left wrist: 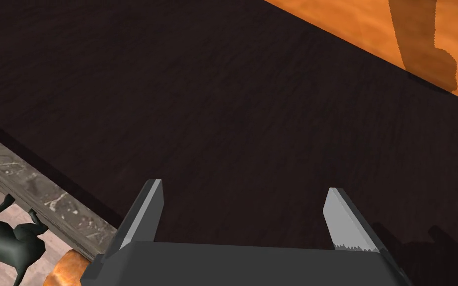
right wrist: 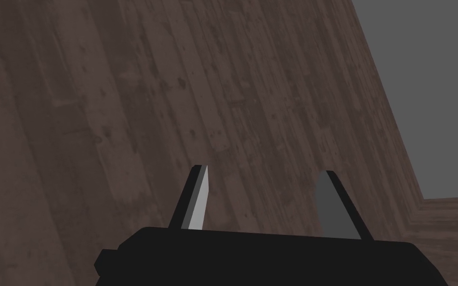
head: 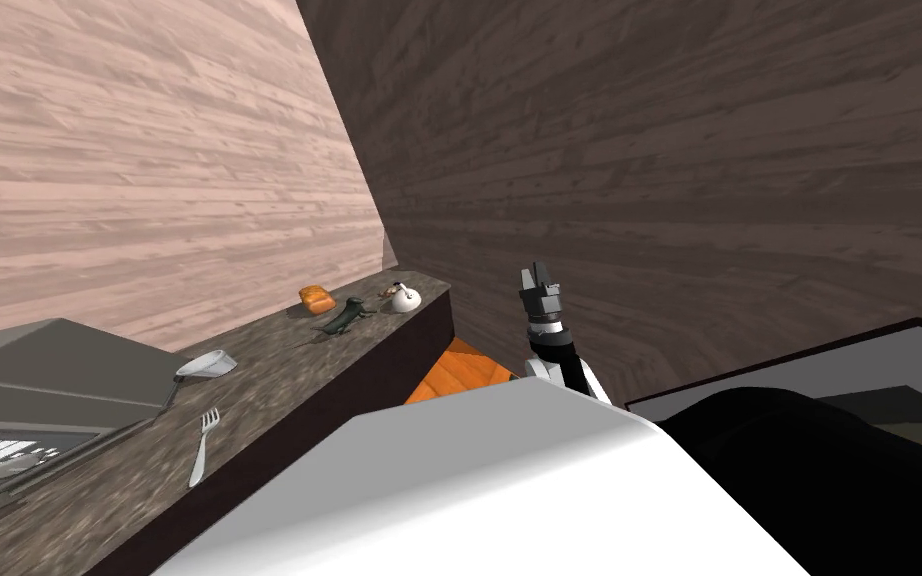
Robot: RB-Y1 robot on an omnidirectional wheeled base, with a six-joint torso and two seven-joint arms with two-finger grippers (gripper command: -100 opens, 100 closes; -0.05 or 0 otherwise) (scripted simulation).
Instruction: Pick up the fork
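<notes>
The fork (head: 203,447) is light grey and lies flat on the dark mottled countertop (head: 279,385), tines pointing away from me, close to the counter's front edge. My left gripper (left wrist: 243,208) is open with nothing between its fingers and faces the counter's dark front panel (left wrist: 223,109), below the countertop edge (left wrist: 39,198). My right gripper (head: 539,283) is raised in front of the brown wood wall, to the right of the counter's end. In its wrist view the right gripper (right wrist: 263,198) stands open and empty.
On the counter stand a grey cup (head: 207,364) beyond the fork, a stove (head: 19,430) to its left, and farther off a bread loaf (head: 316,297), a dark animal figurine (head: 344,317) and a white kettle (head: 404,297). Orange floor (head: 459,375) lies past the counter's end.
</notes>
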